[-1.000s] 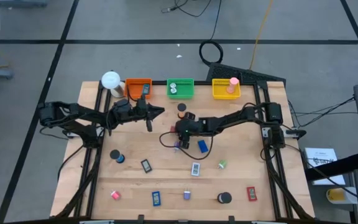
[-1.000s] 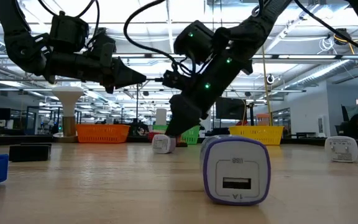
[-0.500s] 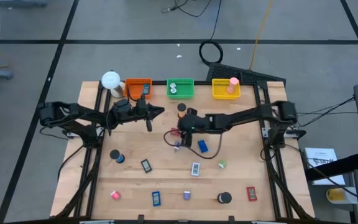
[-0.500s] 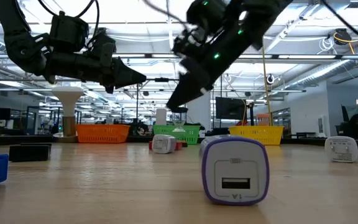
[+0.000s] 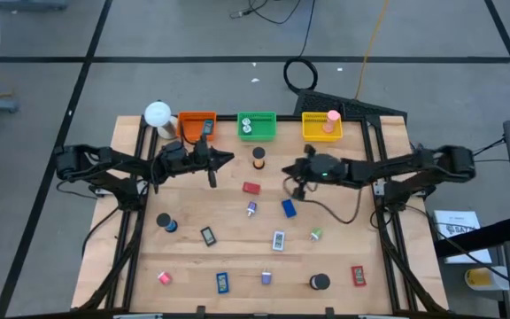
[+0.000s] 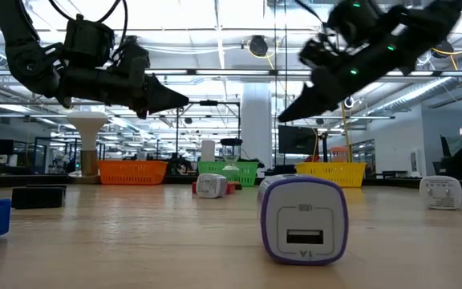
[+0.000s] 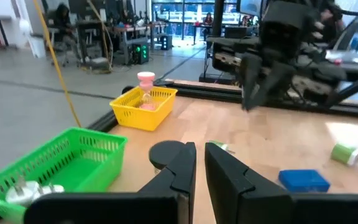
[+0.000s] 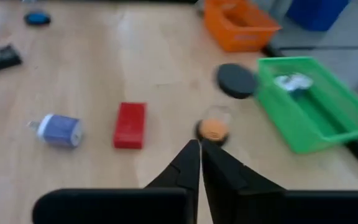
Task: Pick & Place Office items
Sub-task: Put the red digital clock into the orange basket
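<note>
So the right hand [image 5: 289, 171] is up off the worktop [image 5: 184, 217] around the 1 o'clock part, fingers pinched together with nothing in them; its wrist view shows the two dark tips meeting over bare wood. The left hand [image 5: 228, 159] hangs in the air around 11 o'clock, just in front of the orange tray [image 5: 196, 125], its fingers nearly together and holding nothing that I can see. Office items are scattered all over the wood: a red flat block [image 5: 251, 188] near the middle, with a little purple-and-white piece [image 5: 251, 209] right below it and a blue block [image 5: 289, 208] just beside that. At 12 o'clock an orange roll with a black top [image 5: 258, 157] stands in front of the green tray [image 5: 257, 125]. Lower down there's a white-blue rectangle [image 5: 278, 240], a tiny green bit [image 5: 316, 234], a dark rectangle [image 5: 208, 236] and a black-and-blue roll [image 5: 165, 222] over at 9. Along the 6 o'clock edge: a pink piece [image 5: 164, 277], a blue rectangle [image 5: 222, 282], a purple bit [image 5: 266, 278], a black roll [image 5: 319, 282] and a red rectangle [image 5: 358, 276]. The yellow tray [image 5: 320, 127] at the far edge has a pink roll [image 5: 333, 117] on it, and the white ball lamp [image 5: 158, 114] sits at the 11 o'clock corner.
</note>
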Robot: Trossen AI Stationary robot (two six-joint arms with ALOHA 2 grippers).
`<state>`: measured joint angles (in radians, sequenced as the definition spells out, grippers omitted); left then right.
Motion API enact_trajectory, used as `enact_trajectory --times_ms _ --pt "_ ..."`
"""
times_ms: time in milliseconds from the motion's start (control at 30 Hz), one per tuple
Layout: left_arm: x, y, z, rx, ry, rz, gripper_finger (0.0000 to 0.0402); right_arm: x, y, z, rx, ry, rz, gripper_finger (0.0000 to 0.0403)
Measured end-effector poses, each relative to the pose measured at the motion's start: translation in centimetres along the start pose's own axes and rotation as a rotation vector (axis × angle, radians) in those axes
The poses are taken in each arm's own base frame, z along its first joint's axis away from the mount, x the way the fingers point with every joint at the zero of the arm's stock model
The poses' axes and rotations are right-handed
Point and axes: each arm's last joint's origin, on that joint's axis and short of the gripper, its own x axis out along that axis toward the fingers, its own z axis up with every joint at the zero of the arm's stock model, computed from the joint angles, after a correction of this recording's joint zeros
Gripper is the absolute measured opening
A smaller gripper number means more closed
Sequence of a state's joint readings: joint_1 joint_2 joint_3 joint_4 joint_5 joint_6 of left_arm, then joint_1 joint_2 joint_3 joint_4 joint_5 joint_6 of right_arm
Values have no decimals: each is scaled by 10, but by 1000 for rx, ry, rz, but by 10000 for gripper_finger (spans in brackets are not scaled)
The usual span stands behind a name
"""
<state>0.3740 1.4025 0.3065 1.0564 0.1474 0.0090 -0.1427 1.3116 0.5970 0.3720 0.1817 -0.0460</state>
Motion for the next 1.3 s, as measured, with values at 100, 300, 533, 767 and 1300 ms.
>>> enact_trajectory --times_ms 100,300,533,767,1300 --pt "0 0 1 42 -10 0 37 -15 -15 -13 37 -77 -51 23" --pt "5 2 7 -99 -21 -3 37 -37 -39 -39 53 -132 -161 12" --pt "30 -21 17 -207 193 -147 8 -51 -50 -49 44 -155 -222 3" --pt "44 -60 29 -74 532 -109 5 -54 -51 -50 32 -163 -228 4" --pt "73 -77 -13 -28 668 -66 250 -55 -50 -46 4 -201 -185 4"
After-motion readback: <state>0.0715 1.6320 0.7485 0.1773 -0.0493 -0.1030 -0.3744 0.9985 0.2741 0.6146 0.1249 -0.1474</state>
